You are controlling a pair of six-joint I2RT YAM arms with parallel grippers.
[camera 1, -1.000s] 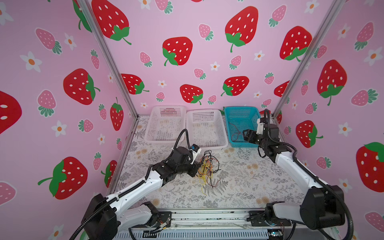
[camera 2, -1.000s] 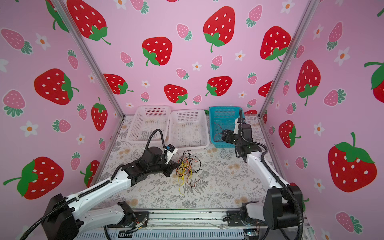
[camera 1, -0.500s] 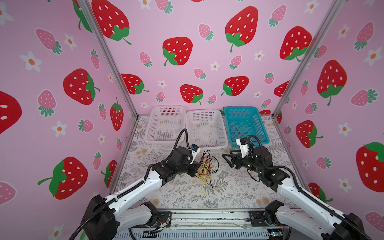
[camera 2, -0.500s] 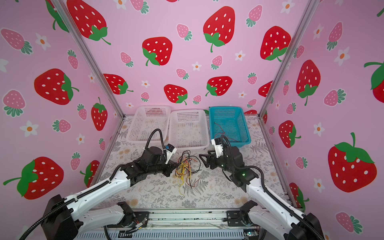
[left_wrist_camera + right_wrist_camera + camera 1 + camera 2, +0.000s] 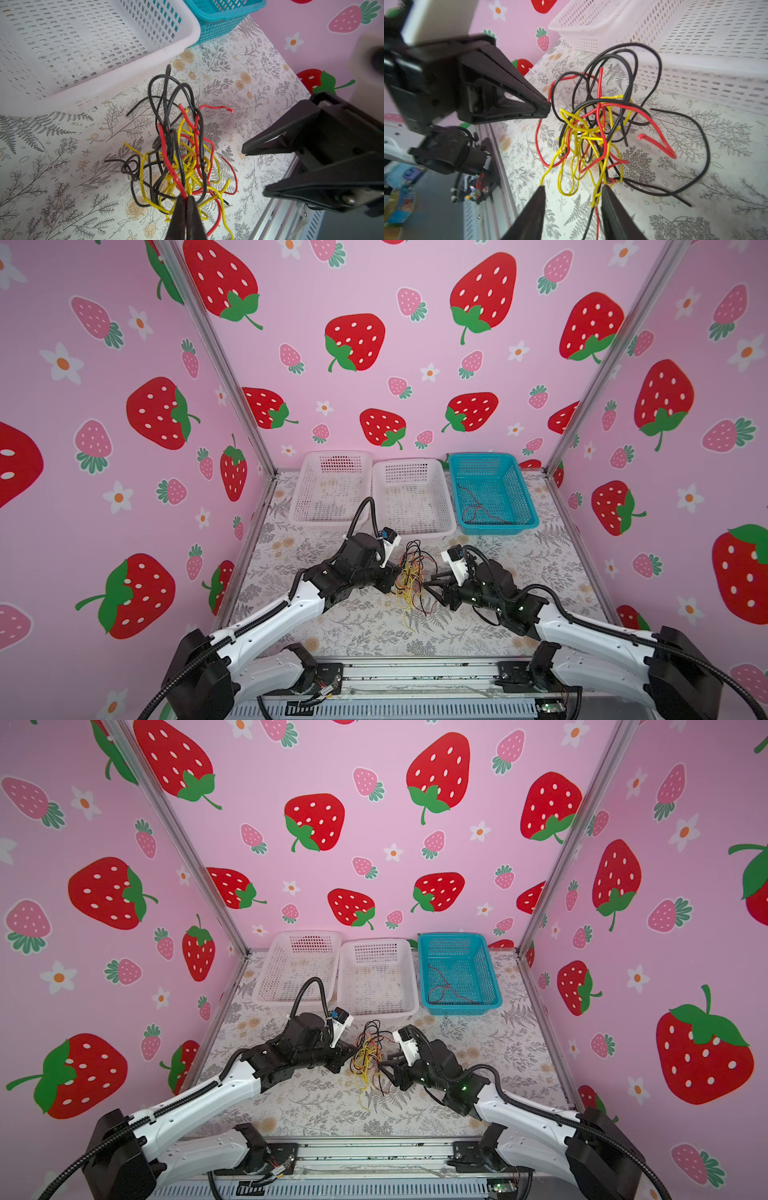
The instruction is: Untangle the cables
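Note:
The cables [image 5: 411, 578] [image 5: 368, 1058] are a knot of thin black, yellow and red wires, partly lifted off the floral mat in front of the baskets. My left gripper [image 5: 397, 576] [image 5: 186, 200] is shut on strands at the knot's left side; a red wire leaves its tips. From the right, my right gripper [image 5: 430, 584] [image 5: 573, 187] stands open at the knot, with hanging yellow loops and a black and a red strand between its fingers. A single red cable [image 5: 478, 508] [image 5: 446, 986] lies loose in the blue basket [image 5: 498, 527].
Two white baskets [image 5: 307, 520] [image 5: 415, 533] stand left of the blue one along the back wall, close behind the knot. Pink strawberry walls close in three sides. A metal rail [image 5: 415, 672] runs along the front edge.
My right arm has swung from over the blue basket down to the right side of the knot, and its jaws have narrowed. The left arm keeps its grip and has not moved.

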